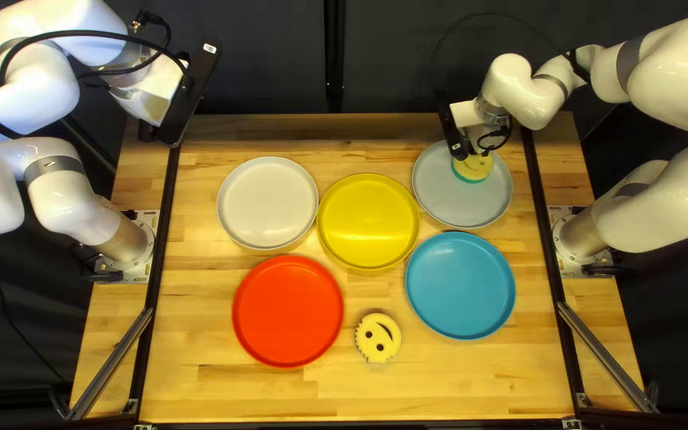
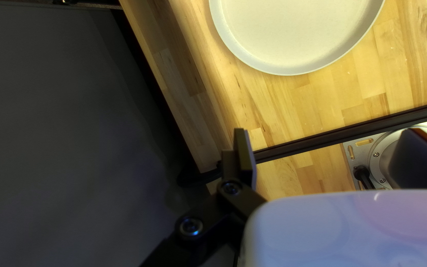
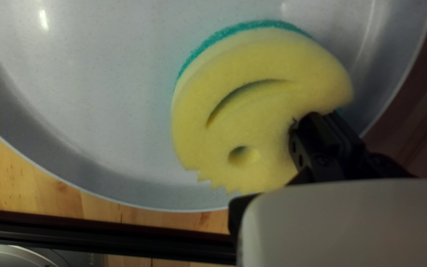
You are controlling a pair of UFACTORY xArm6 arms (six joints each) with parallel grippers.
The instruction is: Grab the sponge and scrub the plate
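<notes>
On our worktop [image 1: 224, 398] we have a rear left plate [image 1: 267, 202], middle plate [image 1: 368, 221] and rear right plate [image 1: 438, 191], a sponge [image 3: 282, 59] on the last; a second sponge [image 1: 377, 338] lies between front left plate [image 1: 288, 310] and front right plate [image 1: 460, 285].

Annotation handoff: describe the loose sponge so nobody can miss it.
Wooden tabletop, half nearest the camera. Between the red plate and the blue plate lies a yellow, smiley-faced sponge. It sits on bare wood; its twin is over the grey plate.
</notes>
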